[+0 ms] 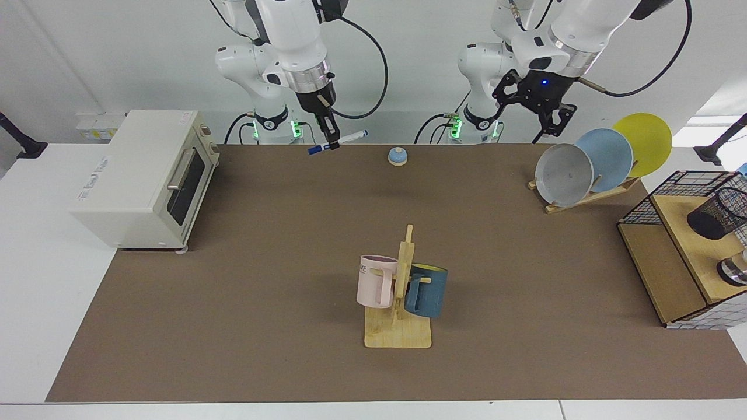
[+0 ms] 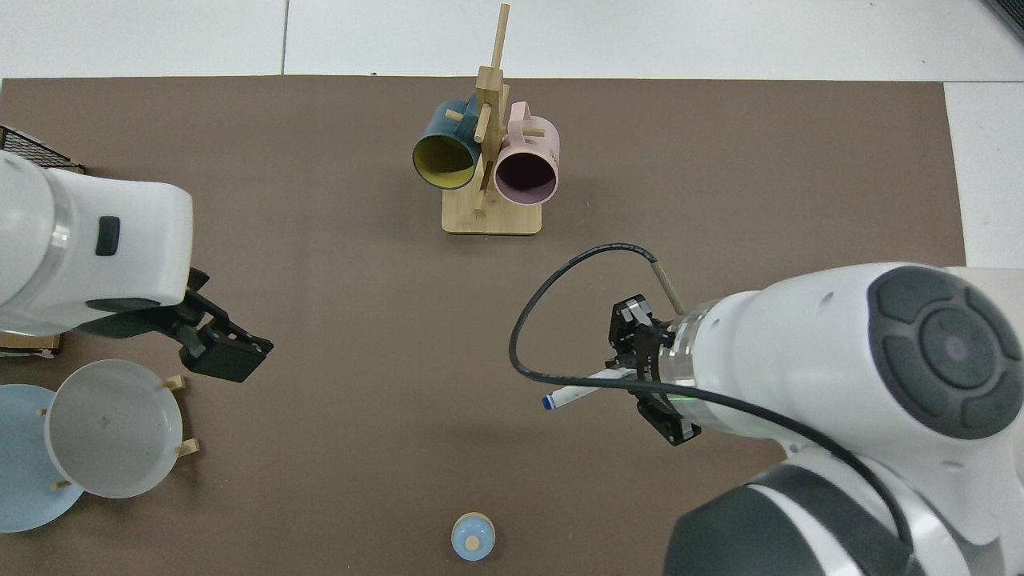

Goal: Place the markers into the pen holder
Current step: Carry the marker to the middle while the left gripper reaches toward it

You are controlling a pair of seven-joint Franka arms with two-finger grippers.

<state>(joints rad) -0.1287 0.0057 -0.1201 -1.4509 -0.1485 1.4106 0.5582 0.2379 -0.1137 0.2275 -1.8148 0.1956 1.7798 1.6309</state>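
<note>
While the right gripper (image 1: 328, 135) clamps a marker (image 1: 338, 142) near its middle, high above the table's (image 1: 233, 326) far edge, the holder (image 1: 713, 217) sits well apart on a wooden shelf with wire-mesh sides (image 1: 671, 189) at the opposite end. The marker lies almost level, and a pen pinched crosswise could pivot or slip on the long carry, or meet the holder's rim sideways unless tilted upright. The left gripper (image 1: 547, 114) hangs empty, fingers spread, near the plates (image 1: 601, 158), where a crossing arm could clip it.
</note>
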